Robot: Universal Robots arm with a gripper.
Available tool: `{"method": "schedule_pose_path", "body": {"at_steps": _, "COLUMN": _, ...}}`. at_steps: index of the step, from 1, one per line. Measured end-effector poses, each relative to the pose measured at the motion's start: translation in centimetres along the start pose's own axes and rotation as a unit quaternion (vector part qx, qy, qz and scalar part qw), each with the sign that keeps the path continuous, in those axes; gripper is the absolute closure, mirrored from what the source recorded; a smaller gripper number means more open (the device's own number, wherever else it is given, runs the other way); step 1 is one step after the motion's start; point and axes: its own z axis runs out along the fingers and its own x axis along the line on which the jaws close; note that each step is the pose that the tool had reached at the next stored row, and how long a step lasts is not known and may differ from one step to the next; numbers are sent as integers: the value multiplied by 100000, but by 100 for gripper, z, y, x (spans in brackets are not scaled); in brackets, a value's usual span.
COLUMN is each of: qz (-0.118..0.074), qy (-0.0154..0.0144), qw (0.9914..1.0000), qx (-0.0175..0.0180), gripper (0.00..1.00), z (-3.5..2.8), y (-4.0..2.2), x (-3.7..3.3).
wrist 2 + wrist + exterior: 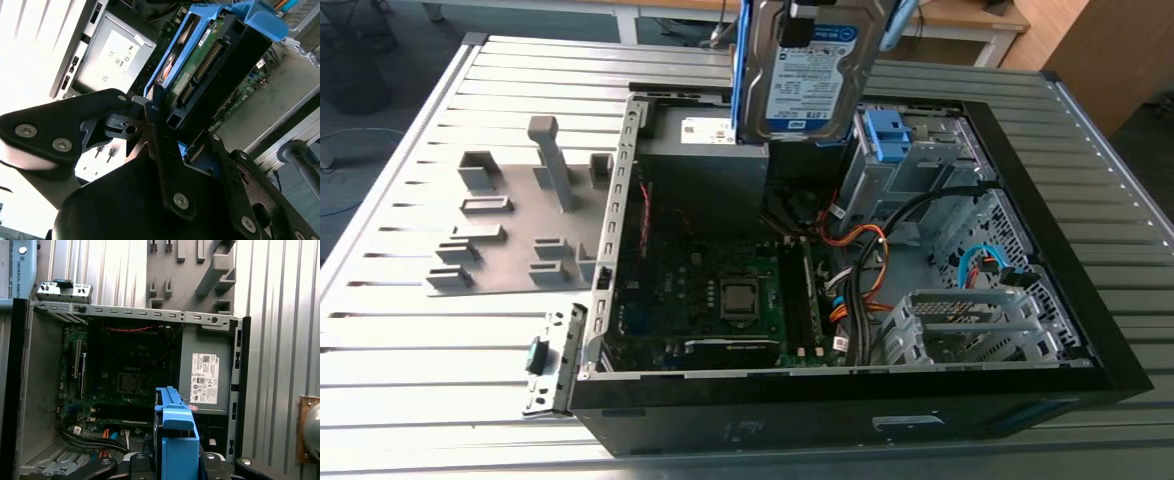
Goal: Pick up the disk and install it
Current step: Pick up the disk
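You are in the carrying part of the job: the flat silver hard drive with the blue-and-white label and bright blue plastic bracket [807, 70] is already off the worktop [400, 330] and hanging on edge above the open black computer case [854, 425]. In the exterior view it is sitting over the grey boxy power supply with the white sticker [707, 135], just to that view's left of the metal drive cage with the small blue latch [907, 160]. It is not seated in anything yet.

As I judge it, this step is calling for the bracket's edges to be squared to the cage opening. The drive's lower end must also be staying clear of the orange and black cables [854, 250] bunched beside the cage.

The hand [182, 145] is reaching down from above. In the second wrist view its black fingers [152, 120] are clamping the drive's bracket from both sides at the upper end, the circuit-board face turned to that camera.
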Motion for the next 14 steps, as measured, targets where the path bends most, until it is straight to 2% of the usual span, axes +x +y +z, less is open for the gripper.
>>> {"method": "schedule_pose_path", "body": {"at_steps": 14, "qz": 3, "qy": 4, "qw": 100000, "qx": -1, "gripper": 63, "z": -3, "y": 7, "x": 110}}
